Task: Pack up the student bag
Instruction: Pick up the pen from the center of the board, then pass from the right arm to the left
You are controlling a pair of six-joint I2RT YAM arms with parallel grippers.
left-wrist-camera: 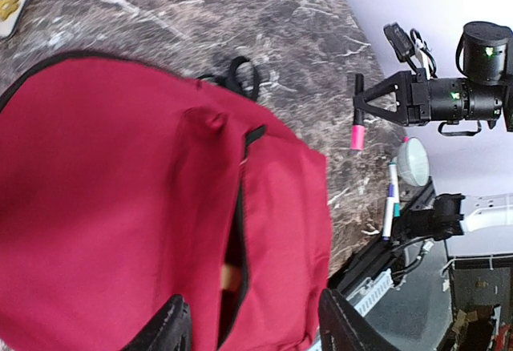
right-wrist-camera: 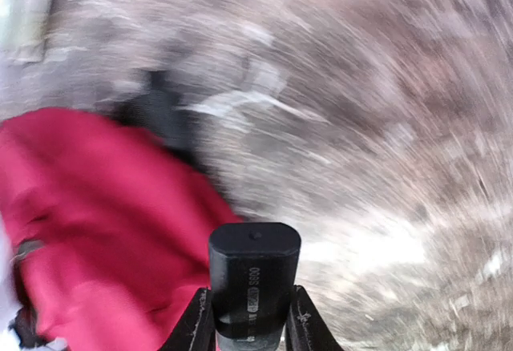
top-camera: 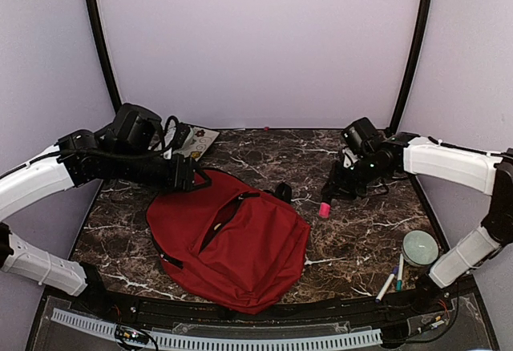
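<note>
Right tool point(left-wrist-camera: 358, 102) grips marker point(left-wrist-camera: 357, 131) beside student bag point(top-camera: 240, 247); left tool point(left-wrist-camera: 252, 327) spread above it.

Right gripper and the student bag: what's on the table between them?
Nothing loose. In the top view, only bare marble table separates the student bag from the right gripper, whose jaws hold a pink-capped marker.

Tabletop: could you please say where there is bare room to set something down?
Bare dark marble table lies between the dark-red fabric backpack and the pale-green round object, also left of the backpack. The near-right corner with pens is crowded.
</note>
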